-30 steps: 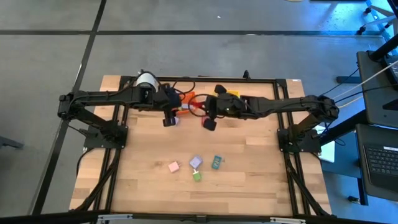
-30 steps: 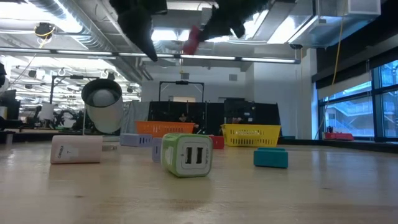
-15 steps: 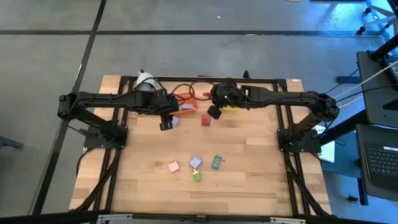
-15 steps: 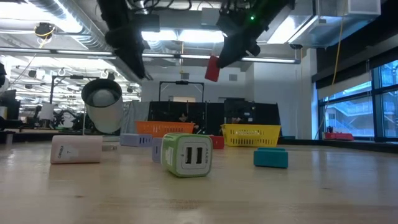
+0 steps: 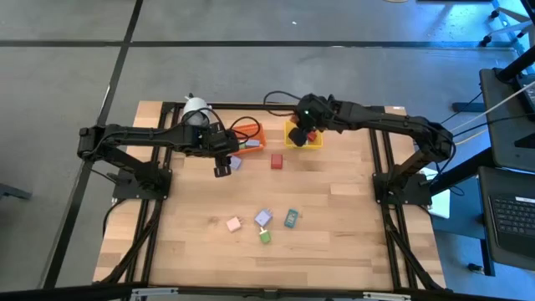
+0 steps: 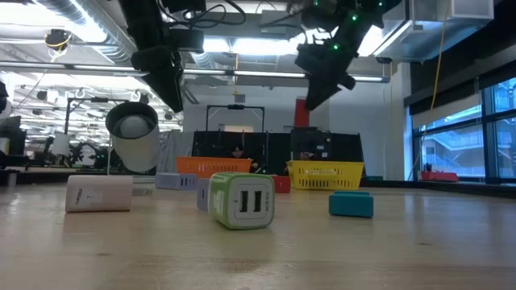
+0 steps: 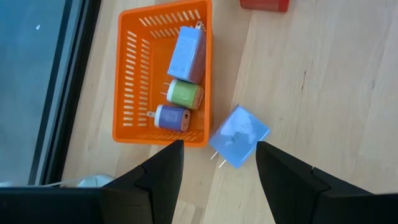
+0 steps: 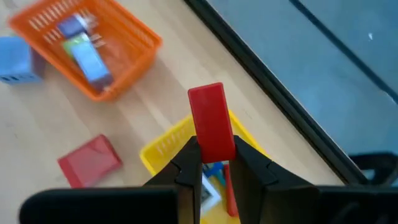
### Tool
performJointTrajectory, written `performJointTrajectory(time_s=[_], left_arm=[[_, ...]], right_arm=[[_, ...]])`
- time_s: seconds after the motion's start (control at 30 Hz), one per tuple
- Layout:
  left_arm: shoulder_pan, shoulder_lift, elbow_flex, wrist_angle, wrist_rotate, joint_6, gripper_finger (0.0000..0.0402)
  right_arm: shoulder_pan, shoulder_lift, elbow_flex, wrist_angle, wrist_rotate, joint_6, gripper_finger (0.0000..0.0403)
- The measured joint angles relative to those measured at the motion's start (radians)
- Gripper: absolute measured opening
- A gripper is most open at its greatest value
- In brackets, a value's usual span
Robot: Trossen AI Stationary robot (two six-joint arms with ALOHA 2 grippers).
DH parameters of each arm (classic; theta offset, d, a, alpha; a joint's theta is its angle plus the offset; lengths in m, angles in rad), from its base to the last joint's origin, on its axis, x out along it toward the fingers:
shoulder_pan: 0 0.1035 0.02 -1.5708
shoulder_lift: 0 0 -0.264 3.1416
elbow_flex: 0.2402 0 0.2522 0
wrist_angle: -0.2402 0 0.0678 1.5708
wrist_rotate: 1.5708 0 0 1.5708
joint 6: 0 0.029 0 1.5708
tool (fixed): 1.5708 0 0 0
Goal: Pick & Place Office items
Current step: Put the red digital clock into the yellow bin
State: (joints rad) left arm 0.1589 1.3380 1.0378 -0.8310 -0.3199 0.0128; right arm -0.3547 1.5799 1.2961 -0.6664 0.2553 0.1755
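Right gripper (image 8: 213, 163) pinches a red block (image 8: 210, 122) above the yellow bin (image 8: 163, 151) (left gripper (image 7: 215, 163) spread, empty).

Pale wood-plank table (image 5: 351, 217) w/ matt finish, orange plastic mesh bin (image 7: 134, 93), yellow plastic mesh bin (image 8: 158, 152), smooth red block (image 8: 211, 121)
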Motion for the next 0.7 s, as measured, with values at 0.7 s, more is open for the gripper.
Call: performJointTrajectory(time_s=[0.7], left_arm=[[0.000, 0.000, 0.000, 0.000, 0.005, -0.002, 0.0196]], right_arm=[[-0.085, 0.124, 0.000, -0.119, -0.104, 0.053, 0.0057]])
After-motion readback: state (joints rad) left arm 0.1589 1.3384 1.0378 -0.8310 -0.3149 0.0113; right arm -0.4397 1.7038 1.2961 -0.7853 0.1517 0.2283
